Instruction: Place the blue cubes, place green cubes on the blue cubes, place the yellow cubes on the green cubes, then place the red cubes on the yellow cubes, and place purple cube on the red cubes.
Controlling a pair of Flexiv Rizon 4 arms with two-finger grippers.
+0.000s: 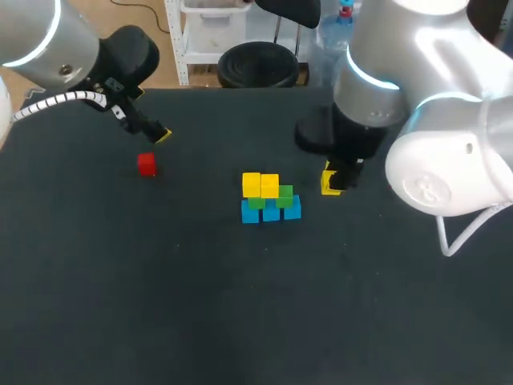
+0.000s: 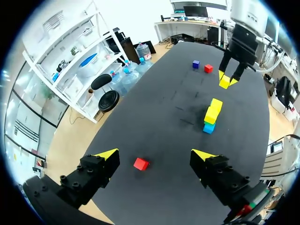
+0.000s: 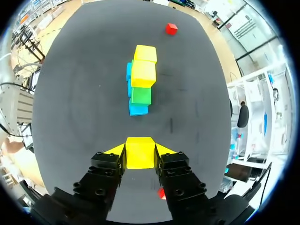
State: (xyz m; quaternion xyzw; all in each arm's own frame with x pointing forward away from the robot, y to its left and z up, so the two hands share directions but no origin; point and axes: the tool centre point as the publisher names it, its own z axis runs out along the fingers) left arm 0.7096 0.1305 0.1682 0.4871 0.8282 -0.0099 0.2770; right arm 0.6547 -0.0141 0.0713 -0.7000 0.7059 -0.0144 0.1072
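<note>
Two arms come over the dark desk (image 1: 160, 321): the left arm (image 1: 48, 48) from the far left corner, the right arm (image 1: 433, 152) from the right edge.

The left jaws are wide open and hold nothing. They hang above the far left part of the desk. In the left wrist view a red cube (image 1: 146, 164) lies on the desk between the two spread fingers and touches neither of them.

The right jaws are closed on a yellow cube (image 3: 139, 152), one finger on each side of it. This cube is just to the right of the stack and apart from it. It does not touch the desk.

Near the middle of the desk stands the stack. A row of blue cubes (image 1: 271, 212) lies at the bottom, directly on the desk. Green cubes (image 1: 284, 195) sit on the blue ones. Two yellow cubes (image 1: 260, 185) sit side by side on the left part of the green layer.

A second red cube (image 2: 208, 68) and a purple cube (image 2: 196, 64) show in the left wrist view. They lie near each other on the desk, beyond the right jaws, toward the right edge.
</note>
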